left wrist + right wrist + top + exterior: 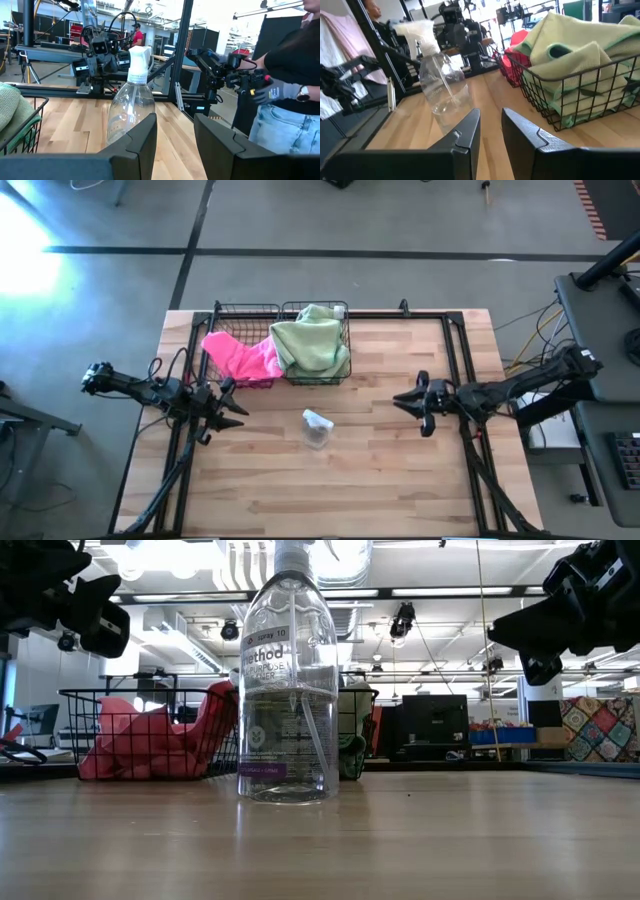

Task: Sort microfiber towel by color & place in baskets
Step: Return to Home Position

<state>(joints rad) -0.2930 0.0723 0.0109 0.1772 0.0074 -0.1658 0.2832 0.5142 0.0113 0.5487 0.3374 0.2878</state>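
The pink towels point(240, 358) lay bunched in the left basket point(248, 308) and the green towels point(312, 340) in the right basket point(347, 350), side by side at the far middle of the desk point(380, 470). The left gripper point(236, 404) hung just near-left of them, the closer of the two. The right gripper point(405, 402) hung further off to the right. Both had fingers apart, holding nothing. A spray bottle point(317, 427) stood between them, so withdrawing likely meant moving outward, away from it.

- The right gripper point(491, 120) has two dark fingers with a gap between them.
- A clear spray bottle point(442, 87) with a white top stands on the wood table point(400, 125), just past the fingers.
- A black wire basket point(555, 107) sits close by, piled high with soft green towels point(575, 45).
- A pink towel point(520, 37) shows behind it.
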